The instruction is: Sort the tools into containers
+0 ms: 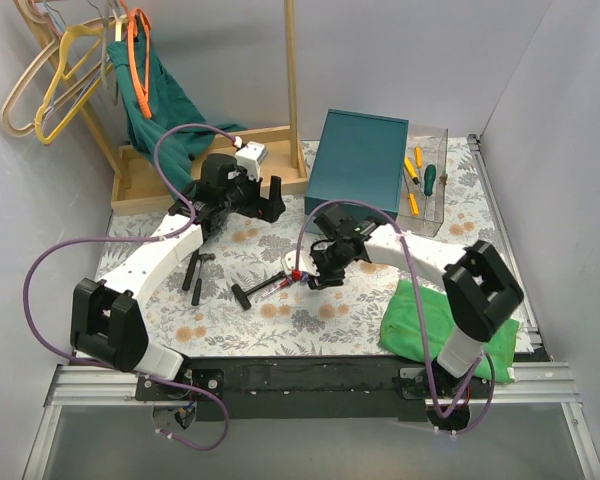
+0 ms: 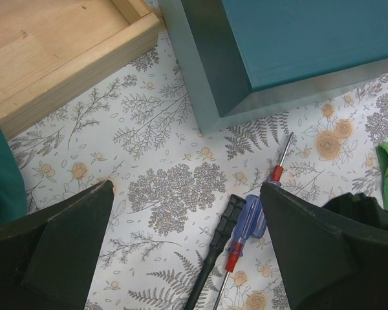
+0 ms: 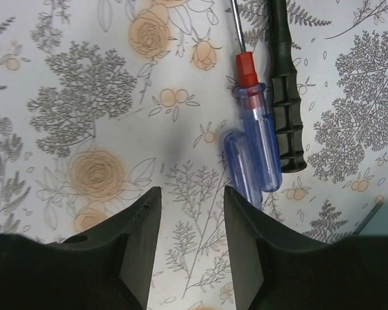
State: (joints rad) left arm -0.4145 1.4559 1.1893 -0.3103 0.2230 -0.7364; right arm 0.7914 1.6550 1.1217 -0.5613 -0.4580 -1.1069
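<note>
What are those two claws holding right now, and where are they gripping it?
Nothing. The left gripper and right gripper are both open and empty. The blue-handled screwdrivers lie loose on the tablecloth just beyond the right one.

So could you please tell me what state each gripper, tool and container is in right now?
Left gripper: open, empty.
Right gripper: open, empty.
Blue screwdrivers: lying flat on the table, ungripped.
Black-handled tool: lying flat alongside them, ungripped.
Clear bin: open-topped, holding yellow screwdrivers and a green screwdriver.
</note>
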